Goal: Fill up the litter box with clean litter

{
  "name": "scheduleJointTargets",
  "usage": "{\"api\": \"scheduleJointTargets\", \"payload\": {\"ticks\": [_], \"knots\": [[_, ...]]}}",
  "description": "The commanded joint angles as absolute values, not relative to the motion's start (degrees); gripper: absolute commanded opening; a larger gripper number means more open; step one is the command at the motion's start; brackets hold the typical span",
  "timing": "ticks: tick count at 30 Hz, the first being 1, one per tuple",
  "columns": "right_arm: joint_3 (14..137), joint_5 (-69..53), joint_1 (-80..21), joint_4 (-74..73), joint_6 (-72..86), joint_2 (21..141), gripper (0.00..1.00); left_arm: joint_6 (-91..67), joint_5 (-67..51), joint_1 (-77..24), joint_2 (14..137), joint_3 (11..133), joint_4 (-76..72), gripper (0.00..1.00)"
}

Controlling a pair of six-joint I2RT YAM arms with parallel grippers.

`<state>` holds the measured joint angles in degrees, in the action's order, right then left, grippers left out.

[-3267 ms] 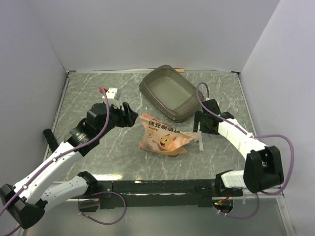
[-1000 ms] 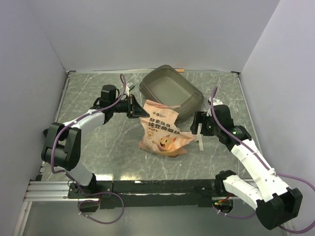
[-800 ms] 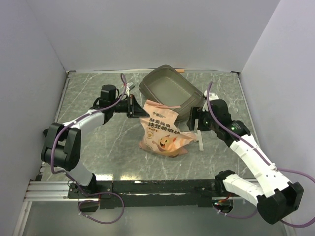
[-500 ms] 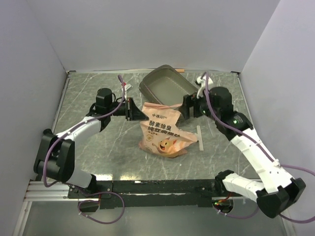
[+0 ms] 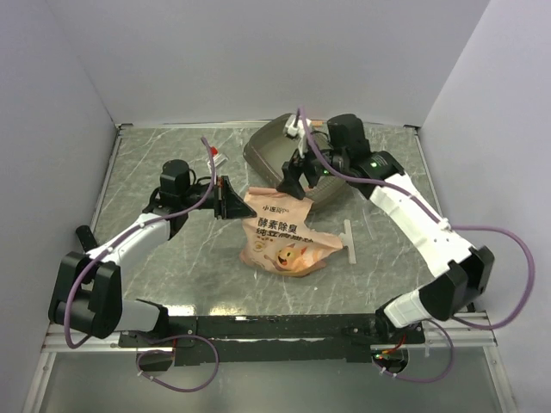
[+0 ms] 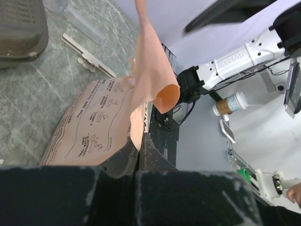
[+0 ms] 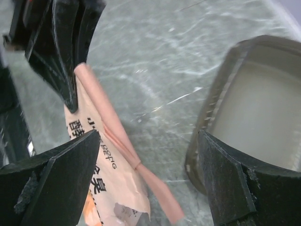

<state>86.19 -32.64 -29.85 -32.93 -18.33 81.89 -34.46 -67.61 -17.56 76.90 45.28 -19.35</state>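
The grey-brown litter box (image 5: pixel 277 148) stands at the back of the table, partly behind my right arm. An orange-pink printed bag (image 5: pixel 284 237) lies in front of it. My left gripper (image 5: pixel 231 200) is shut on the bag's upper left edge (image 6: pixel 141 94) and holds that edge lifted. Over the bag's top, beside the box's near wall (image 7: pixel 211 122), my right gripper (image 5: pixel 295 178) hangs open. Its fingers (image 7: pixel 61 174) straddle the rolled bag edge (image 7: pixel 141 165) without touching it. The clean litter is hidden; none shows outside the bag.
A white stick-like tool (image 5: pixel 348 241) lies on the table right of the bag, also seen in the left wrist view (image 6: pixel 89 59). Pale walls close the table on three sides. The arm bases and a black rail (image 5: pixel 284 327) line the near edge.
My right arm has swung from the bag's right side up and left to the bag's top by the box, staying open. The left gripper has drawn back slightly left, after closing on the bag.
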Motion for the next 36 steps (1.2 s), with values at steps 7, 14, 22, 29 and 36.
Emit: {"api": "scheduleJointTargets", "payload": {"ticks": [7, 14, 22, 29, 36], "knots": [[91.23, -44.03, -33.75, -47.98, -29.27, 88.77, 0.89, -32.61, -69.35, -18.46, 69.61, 44.39, -28.91, 0.01], [85.0, -46.32, -34.54, -48.08, -28.48, 87.19, 0.8, -31.55, -67.77, -18.46, 67.77, 44.12, -27.95, 0.01], [85.69, -40.62, -37.52, -48.25, -25.58, 87.63, 0.03, -25.85, -61.45, -18.46, 65.75, 48.94, -18.39, 0.01], [87.18, -29.64, -41.3, -41.58, -18.65, 84.55, 0.0, -21.18, -30.42, -18.54, 61.62, 55.45, -0.03, 0.26], [93.77, -9.0, -48.33, -37.36, -10.29, 85.69, 0.0, -24.69, -6.69, -18.46, 54.69, 58.55, 14.67, 0.52]]}}
